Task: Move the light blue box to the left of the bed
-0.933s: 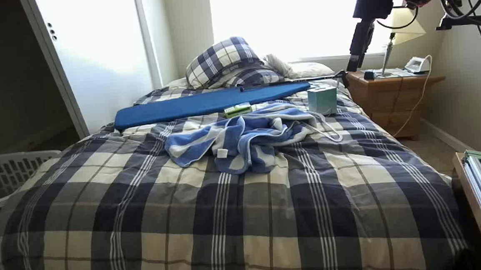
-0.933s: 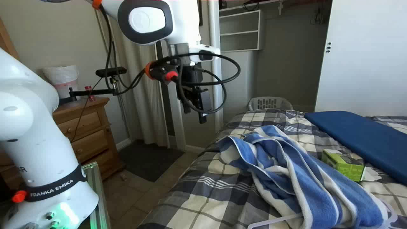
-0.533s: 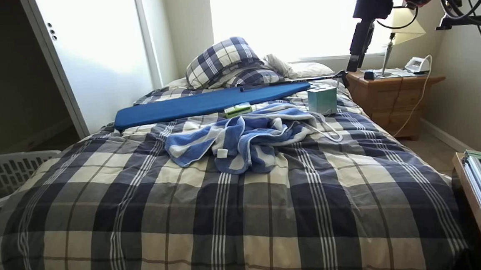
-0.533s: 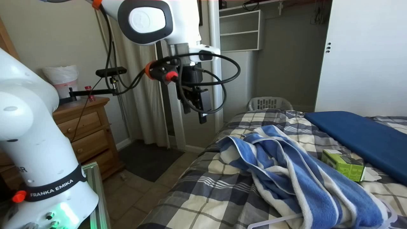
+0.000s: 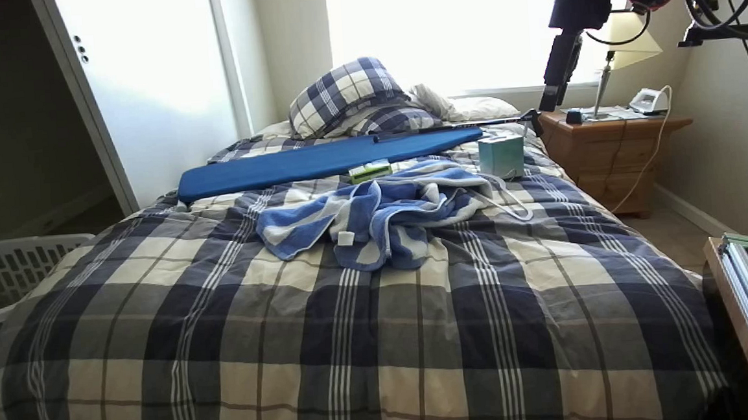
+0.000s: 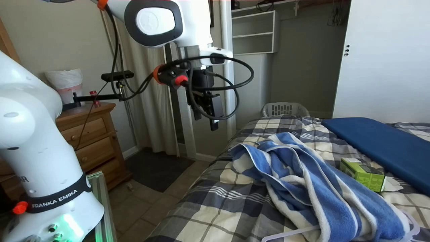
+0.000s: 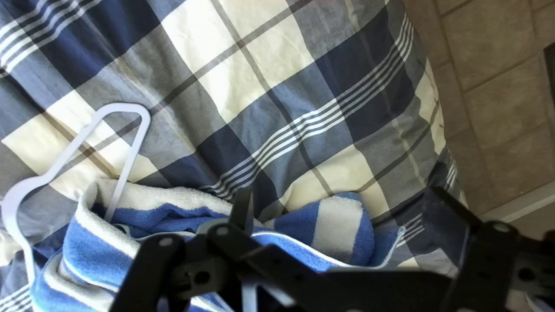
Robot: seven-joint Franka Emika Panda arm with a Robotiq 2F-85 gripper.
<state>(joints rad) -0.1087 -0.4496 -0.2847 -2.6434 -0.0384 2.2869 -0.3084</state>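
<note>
The light blue box (image 5: 501,157) stands upright on the plaid bed (image 5: 421,350), near its right side in an exterior view. It is out of view in the wrist view. My gripper (image 5: 550,98) hangs in the air with its fingers pointing down. It also shows in an exterior view (image 6: 205,122), to the left of the bed edge. In the wrist view my gripper (image 7: 344,212) is open, its fingers wide apart with nothing between them. The striped towel and the bed lie below it.
A blue and white towel (image 5: 381,216) with a pale hanger (image 7: 136,143) lies on the bed. A green box (image 6: 364,174) and a blue ironing board (image 6: 376,144) lie beyond it. A dark pole (image 5: 460,127) lies near the pillows. A nightstand (image 5: 610,150) stands beside the bed.
</note>
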